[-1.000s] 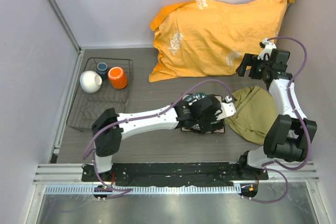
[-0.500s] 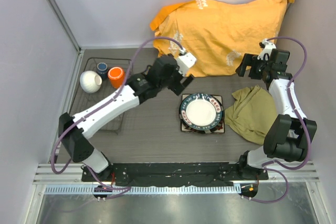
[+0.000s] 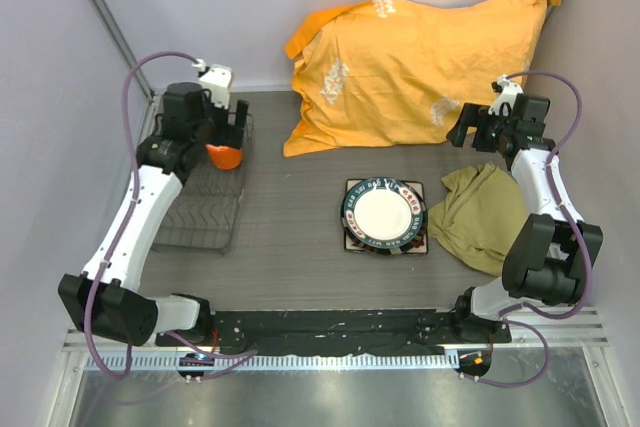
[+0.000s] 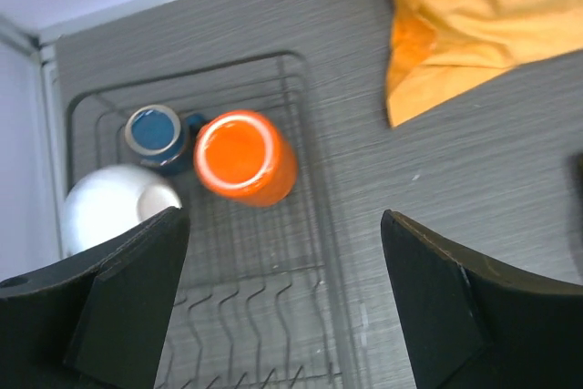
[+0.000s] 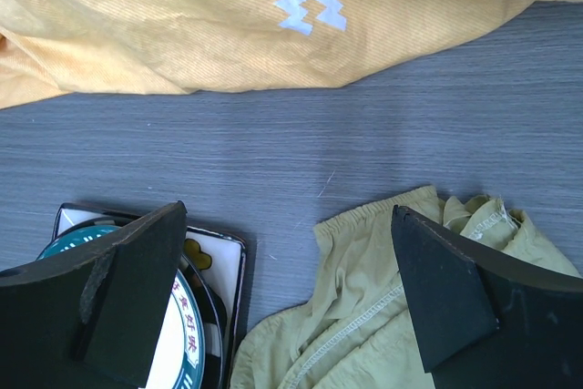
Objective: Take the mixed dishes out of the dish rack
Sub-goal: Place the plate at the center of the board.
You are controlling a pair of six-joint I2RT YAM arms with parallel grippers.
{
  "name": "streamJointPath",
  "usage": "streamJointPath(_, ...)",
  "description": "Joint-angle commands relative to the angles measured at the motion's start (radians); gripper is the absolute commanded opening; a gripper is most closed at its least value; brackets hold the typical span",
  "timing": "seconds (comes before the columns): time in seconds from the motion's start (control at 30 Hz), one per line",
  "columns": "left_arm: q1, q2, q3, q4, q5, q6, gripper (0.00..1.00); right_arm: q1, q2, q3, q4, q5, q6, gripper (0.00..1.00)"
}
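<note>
The dark wire dish rack (image 3: 200, 217) stands at the left. In the left wrist view its far end (image 4: 291, 261) holds the orange mug (image 4: 244, 157), the small dark blue cup (image 4: 155, 131) and the white bowl (image 4: 114, 207). My left gripper (image 3: 215, 122) hovers open above them, empty (image 4: 282, 218). From the top only the mug (image 3: 226, 156) shows; the arm hides the bowl and cup. The round dark-rimmed plate (image 3: 385, 214) lies on the square flowered plate (image 3: 352, 239) mid-table. My right gripper (image 3: 480, 127) stands open and empty at the far right (image 5: 287, 211), above the bare table by the orange cloth.
A large orange cloth (image 3: 420, 57) lies against the back wall, its corner close to the rack (image 4: 455, 34). An olive cloth (image 3: 480, 212) lies beside the plates on the right. Walls stand close behind and left of the rack.
My left arm has swung from the stacked plates at mid-table back to above the rack's far end, leaving the round plate on the square one. The right arm has not moved.
</note>
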Motion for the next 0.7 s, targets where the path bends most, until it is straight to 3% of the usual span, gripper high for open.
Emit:
streamJointPath(0.0, 0.171, -0.063, -0.032, -0.021, 0.14, -0.006, 0.93, -0.002, 0.011, 0.022, 0.025, -0.015, 0.011, 1.0)
streamJointPath(0.3, 0.456, -0.099, -0.101, -0.031, 0.297, -0.002, 1.0, -0.002, 0.022, 0.017, 0.03, -0.017, 0.017, 1.0)
streamJointPath(0.67, 0.575, -0.061, -0.147, 0.011, 0.337, -0.005, 1.0, -0.002, 0.01, 0.013, 0.037, -0.031, 0.022, 0.99)
